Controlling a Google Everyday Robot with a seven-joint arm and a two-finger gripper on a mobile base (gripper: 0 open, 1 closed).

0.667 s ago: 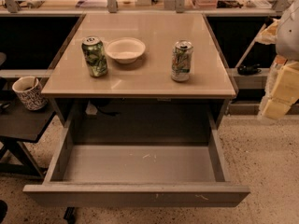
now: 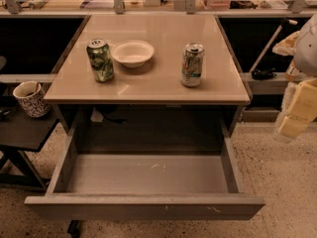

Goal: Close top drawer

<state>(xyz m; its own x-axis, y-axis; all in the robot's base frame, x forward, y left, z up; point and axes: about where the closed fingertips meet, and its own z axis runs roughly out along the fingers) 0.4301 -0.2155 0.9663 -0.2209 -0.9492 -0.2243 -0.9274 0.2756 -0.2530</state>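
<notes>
Barely anything has shifted since the earlier frame: the pale arm at the right edge is seen slightly lower, everything else is unchanged.

The gripper [image 2: 294, 123] is parked at the far right, beside the table and well apart from the drawer. Whether it is apart or together cannot be told. Nothing is held, as far as can be seen.

The top drawer [image 2: 148, 175] is pulled fully out toward the camera, below the table top [image 2: 158, 86]. Its grey floor is exposed and bare. Pale scratch marks are seen on the flat front, right of centre.

Step in hand, as judged: approach only. No contact has been made, so closing is not yet started.

Next move, as judged: the gripper needs to be brought down and across to the drawer front, near its middle, then pushed straight in toward the table. An off-centre push could skew the drawer on its runners.

On the table top: a green can [image 2: 100, 59], a white bowl [image 2: 132, 52] just beside it, a second can [image 2: 192, 64] further right. A patterned mug [image 2: 30, 98] is on a lower dark shelf at left. Speckled floor [image 2: 282, 192] is seen below; cluttered benches are seen behind.
</notes>
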